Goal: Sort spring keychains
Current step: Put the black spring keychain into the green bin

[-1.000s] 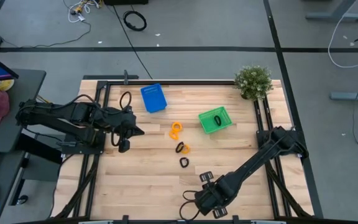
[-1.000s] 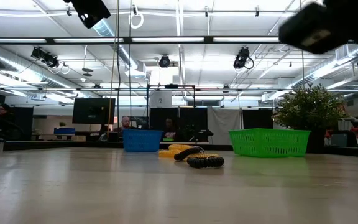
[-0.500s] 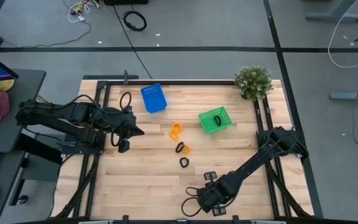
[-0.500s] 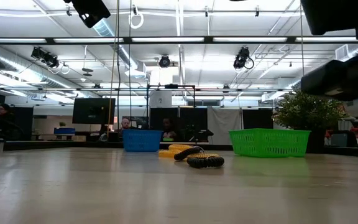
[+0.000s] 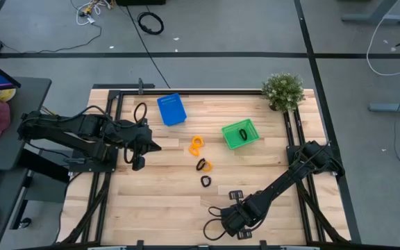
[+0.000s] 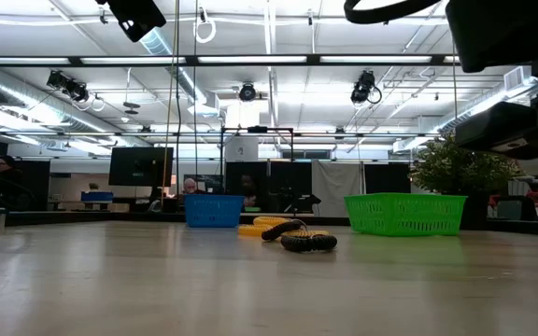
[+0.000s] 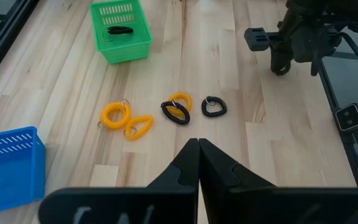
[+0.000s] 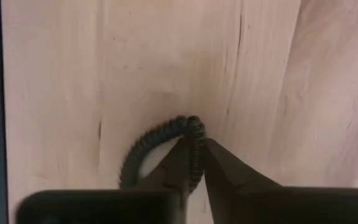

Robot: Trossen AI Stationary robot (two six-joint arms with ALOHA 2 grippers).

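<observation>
Black coiled cord sat pinched between the right gripper's (image 8: 194, 163) fingers at the bench's (image 5: 158, 201) near edge, we judged a spring keychain (image 8: 160, 149) just being gripped for sorting. The left gripper (image 7: 197, 163), fingers together, waited beside the blue bin (image 5: 171, 110). Orange and black loops lay mid-bench; one black loop (image 5: 243, 133) rested in the green basket (image 5: 229, 138).

Grey floor (image 5: 255, 28) with cables, ceiling lights (image 6: 250, 91), monitors (image 6: 140, 166) behind.
</observation>
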